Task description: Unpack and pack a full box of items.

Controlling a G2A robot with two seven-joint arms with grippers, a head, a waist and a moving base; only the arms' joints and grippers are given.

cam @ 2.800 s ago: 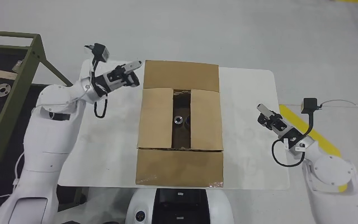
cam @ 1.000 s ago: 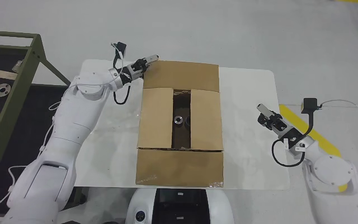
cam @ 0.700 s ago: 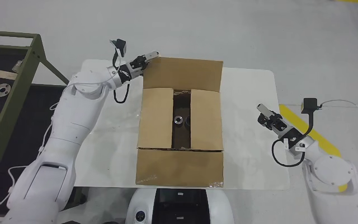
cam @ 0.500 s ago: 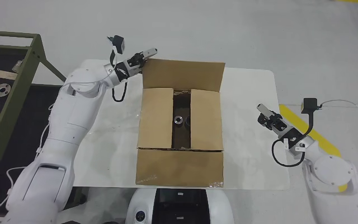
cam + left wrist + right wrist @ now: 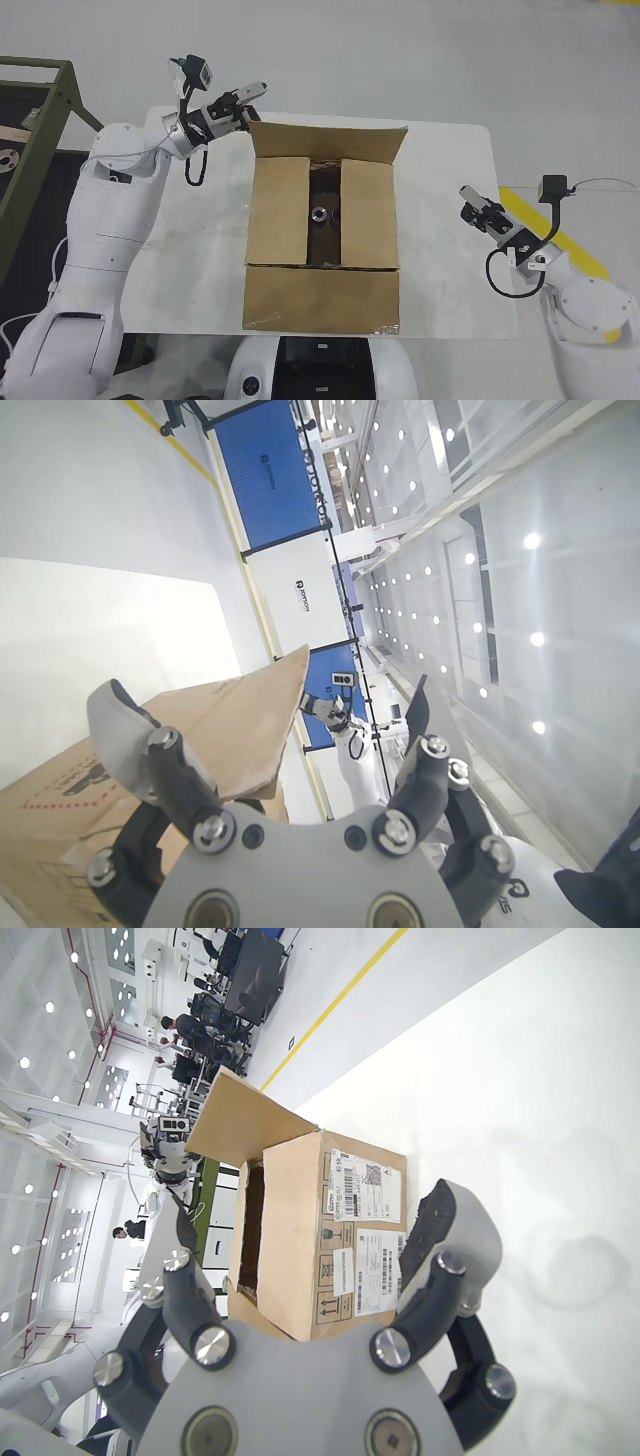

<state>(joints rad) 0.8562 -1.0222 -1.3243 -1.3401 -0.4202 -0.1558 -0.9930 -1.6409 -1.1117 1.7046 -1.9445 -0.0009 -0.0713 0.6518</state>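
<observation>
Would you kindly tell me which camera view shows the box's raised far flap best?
The right wrist view: the flap stands tilted up from the box, seen whole from the side. The top view foreshortens the flap; the left wrist view catches a large part of it at the open left tool.

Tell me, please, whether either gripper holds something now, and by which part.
Nothing is clamped. The left gripper is open, with the corner of the cardboard box's far flap beside one finger; the right gripper is open, apart from the box.
</observation>
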